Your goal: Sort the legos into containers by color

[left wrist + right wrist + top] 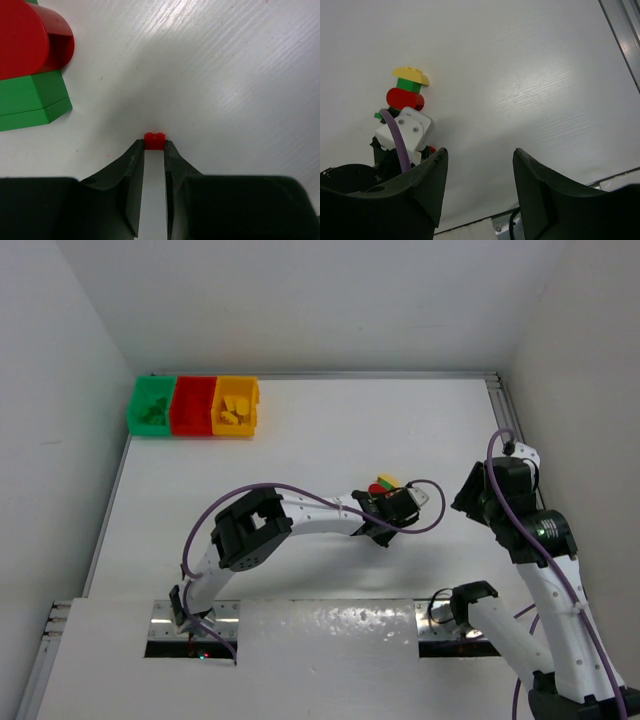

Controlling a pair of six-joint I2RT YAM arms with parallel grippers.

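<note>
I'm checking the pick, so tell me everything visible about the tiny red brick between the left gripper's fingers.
The tiny red plastic brick is blocky, with two studs showing along its top edge. It sits pinched between the dark fingertips of the left gripper, seen against the white table. Whether it is lifted cannot be told.

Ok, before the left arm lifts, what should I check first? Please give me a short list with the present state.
1. The left gripper is shut on the small red brick: ok.
2. Grip secure enough to lift: cannot tell; only the fingertips pinch it.
3. The red rounded piece and the green brick lie apart from it: ok.
4. The red bin, middle of the row, is open on top: ok.
5. The right gripper is open, empty and off to the side: ok.
</note>
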